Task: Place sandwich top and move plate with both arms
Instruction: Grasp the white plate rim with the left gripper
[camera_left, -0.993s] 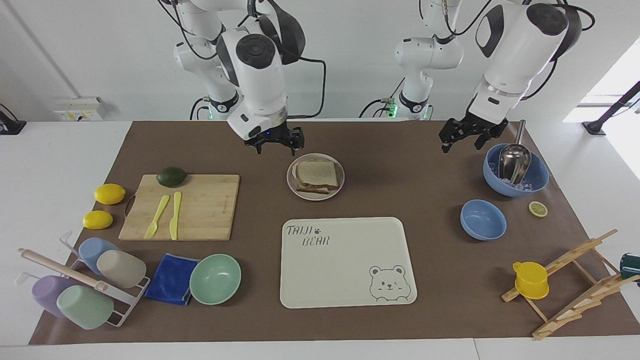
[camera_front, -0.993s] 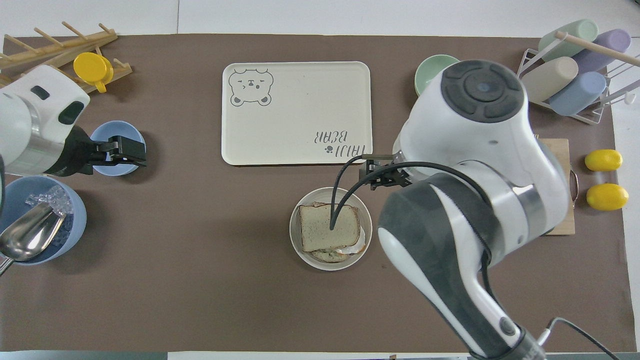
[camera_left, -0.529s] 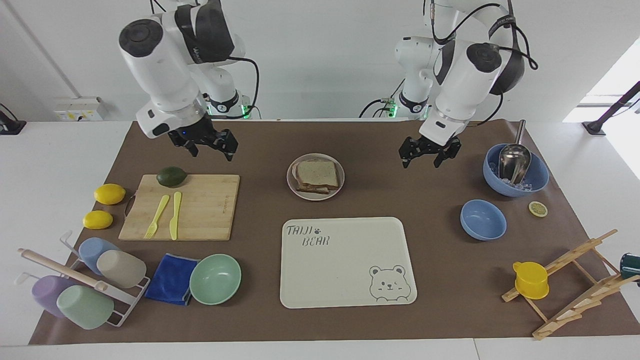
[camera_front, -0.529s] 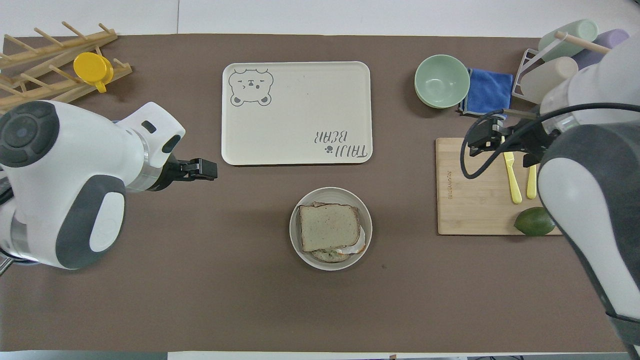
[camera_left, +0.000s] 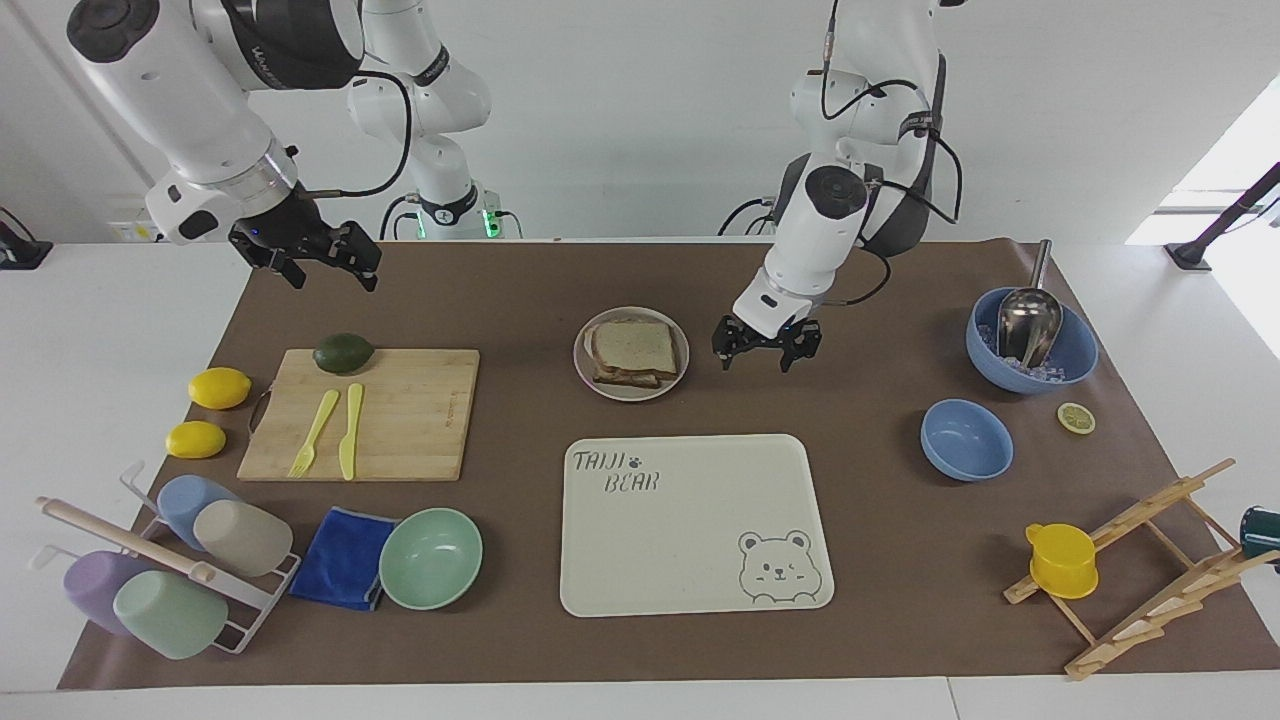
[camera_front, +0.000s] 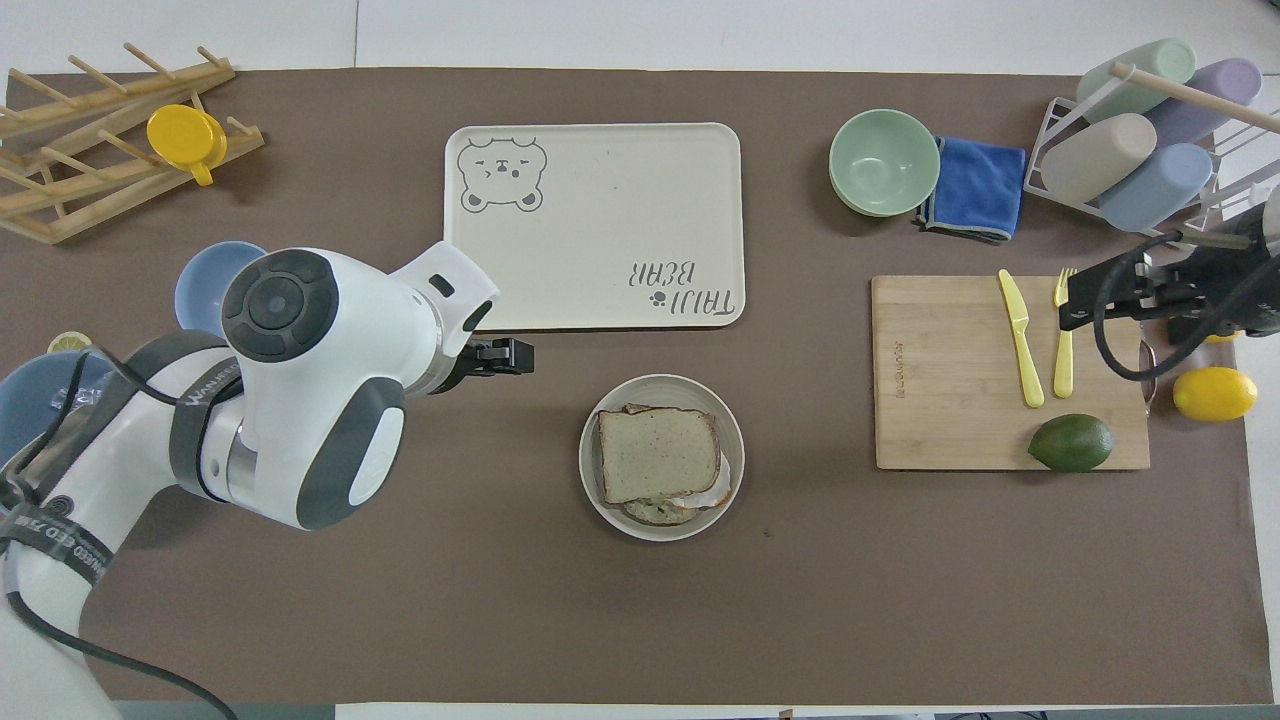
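Bread, the sandwich top (camera_left: 632, 346), sits on the sandwich in the plate (camera_left: 585, 372). Left gripper (camera_left: 766, 347) hangs at its 3 o'clock, fingers open, empty. Right gripper (camera_left: 318, 262) hangs above the avocado (camera_left: 343, 352), open, empty. Tray (camera_left: 690, 590) lies at 6 o'clock.

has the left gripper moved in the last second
Yes. The left gripper has swung from near the small blue bowl toward the plate, and now hangs low beside it, open and empty.

Bright, even light; soft short shadows on the mat (camera_left: 870, 440); window glare at one edge; sharp focus.
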